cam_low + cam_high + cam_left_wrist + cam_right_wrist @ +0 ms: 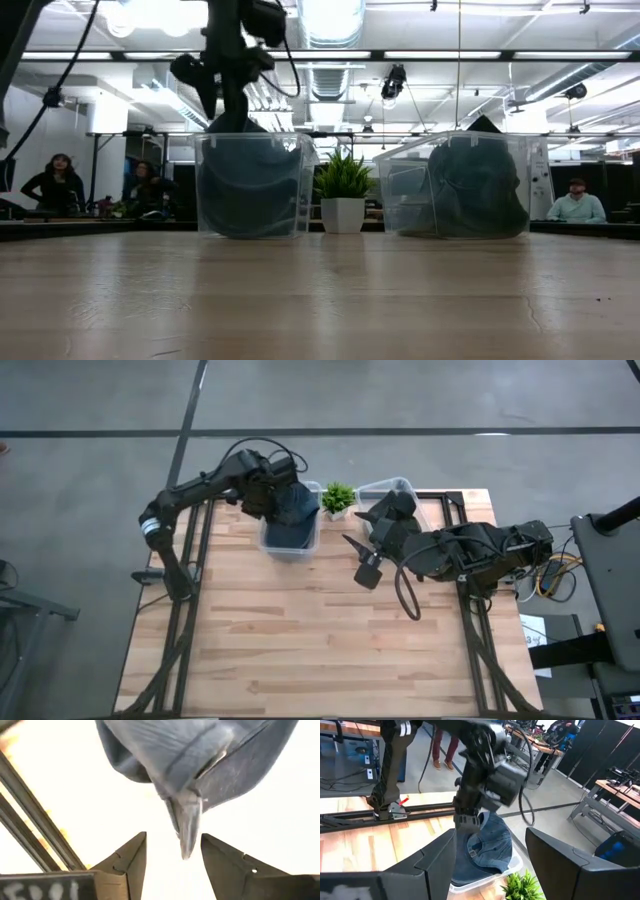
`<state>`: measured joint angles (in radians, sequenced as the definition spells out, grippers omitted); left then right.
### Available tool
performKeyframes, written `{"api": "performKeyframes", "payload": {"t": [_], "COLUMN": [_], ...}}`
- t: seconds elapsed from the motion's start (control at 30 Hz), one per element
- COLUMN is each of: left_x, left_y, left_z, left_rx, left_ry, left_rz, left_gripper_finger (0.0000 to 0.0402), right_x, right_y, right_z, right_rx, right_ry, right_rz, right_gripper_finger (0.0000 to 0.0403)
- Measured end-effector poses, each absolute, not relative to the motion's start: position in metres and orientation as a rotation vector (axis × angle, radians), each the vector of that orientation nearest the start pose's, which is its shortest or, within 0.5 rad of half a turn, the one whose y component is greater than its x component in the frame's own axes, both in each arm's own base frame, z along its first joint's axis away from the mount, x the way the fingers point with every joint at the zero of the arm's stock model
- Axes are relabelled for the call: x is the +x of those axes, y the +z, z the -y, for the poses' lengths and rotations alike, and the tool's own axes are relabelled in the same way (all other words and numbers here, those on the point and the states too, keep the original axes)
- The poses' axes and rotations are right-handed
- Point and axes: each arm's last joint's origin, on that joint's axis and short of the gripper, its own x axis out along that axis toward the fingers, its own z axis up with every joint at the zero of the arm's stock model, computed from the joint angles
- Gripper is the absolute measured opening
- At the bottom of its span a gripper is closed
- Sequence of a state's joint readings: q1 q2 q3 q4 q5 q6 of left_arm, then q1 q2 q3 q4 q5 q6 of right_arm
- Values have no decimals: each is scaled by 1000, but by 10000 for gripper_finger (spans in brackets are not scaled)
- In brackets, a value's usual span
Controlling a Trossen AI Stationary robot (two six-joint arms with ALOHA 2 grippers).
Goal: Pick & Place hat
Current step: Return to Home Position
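The left pincer [173,836] hangs released over the left transparent bin [268,541] at the far side of the counter [300,640]. Its two dark fingers [131,857] are spread apart. In the left wrist view the buckled strap end of the blue cap [296,510] dangles into the gap between them, and neither finger presses on it. From above, the cap lies bunched inside the left transparent bin, its denim-blue cloth filling most of the tub, with the left arm reaching across the bin's far rim.

The low view shows a dark mass of cloth behind the bin's clear wall, and the left arm comes down into it from above.

The right pincer [360,558] waits near the middle of the counter, on the near side of the second clear bin [402,484], with its fingers likewise parted and nothing between them. The right arm reaches inward from the counter's right edge and covers part of that bin in the high view. In the low view a dark cloth heap also shows inside the second bin, though I cannot tell what it is.

A small potted plant [338,498] in a white pot stands between the two bins, just beside the left one. People [57,180] sit at desks in the room beyond the counter.
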<state>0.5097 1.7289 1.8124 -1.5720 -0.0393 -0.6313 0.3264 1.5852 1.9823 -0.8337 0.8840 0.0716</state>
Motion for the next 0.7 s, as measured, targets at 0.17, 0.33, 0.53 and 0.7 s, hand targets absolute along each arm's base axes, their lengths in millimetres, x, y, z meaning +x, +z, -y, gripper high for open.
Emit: {"api": "performKeyframes", "payload": {"t": [0.17,0.33,0.53,0.7], "left_x": [255,240,225,215], "left_y": [376,405,432,450], "left_z": [-145,-133,-119,-110], "left_rx": [-849,-873,-902,-911], "left_ry": [912,904,803,742], "left_rz": [-1162,-1023,-864,-723], "left_gripper_finger": [179,179,163,73], "right_x": [296,296,293,294], "right_y": [481,481,484,485], "right_z": [-76,-76,-74,-66], "right_rx": [-196,-219,-162,-81], "right_ry": [-558,-553,-500,-401], "right_rz": [-347,-354,-344,-350], "right_gripper_finger": [233,233,203,104]}}
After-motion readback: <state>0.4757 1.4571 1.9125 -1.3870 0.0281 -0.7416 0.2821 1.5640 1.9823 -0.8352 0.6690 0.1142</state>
